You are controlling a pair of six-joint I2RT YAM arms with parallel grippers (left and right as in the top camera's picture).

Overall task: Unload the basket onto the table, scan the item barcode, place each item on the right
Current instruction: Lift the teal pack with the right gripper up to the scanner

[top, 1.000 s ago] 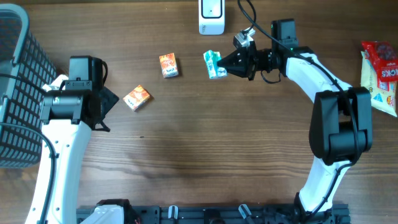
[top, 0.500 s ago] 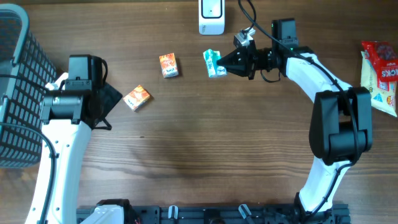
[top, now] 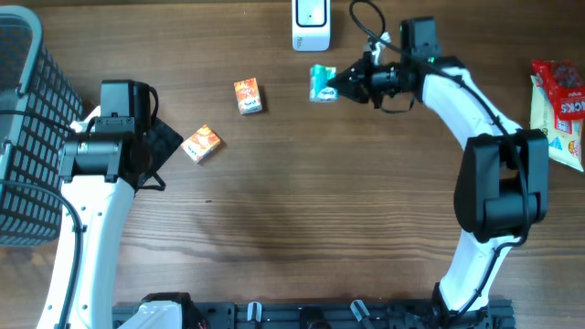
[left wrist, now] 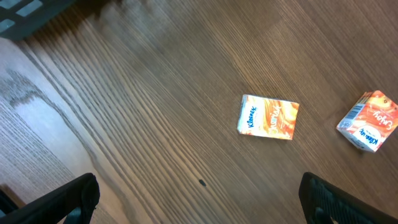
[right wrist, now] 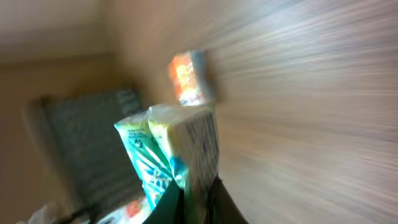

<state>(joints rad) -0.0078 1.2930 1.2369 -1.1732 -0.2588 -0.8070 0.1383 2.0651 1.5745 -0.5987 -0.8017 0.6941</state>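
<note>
A small green-and-white packet (top: 321,82) hangs above the table just below the white scanner (top: 311,25) at the back edge. My right gripper (top: 338,84) is shut on its right end. The right wrist view shows the green packet (right wrist: 180,149) pinched between the dark fingers (right wrist: 171,208), blurred. My left gripper (top: 157,155) stands open at the left, with nothing between its fingers (left wrist: 62,202). An orange tissue pack (left wrist: 268,116) and an orange carton (left wrist: 368,121) lie ahead of it.
An orange pack (top: 201,143) and an orange carton (top: 248,96) lie on the wooden table left of centre. A dark mesh basket (top: 23,137) stands at the far left. A red snack bag (top: 559,110) lies at the right edge.
My right gripper has carried the green packet down and slightly right, toward the scanner, turning as it went. The left arm has barely moved.
</note>
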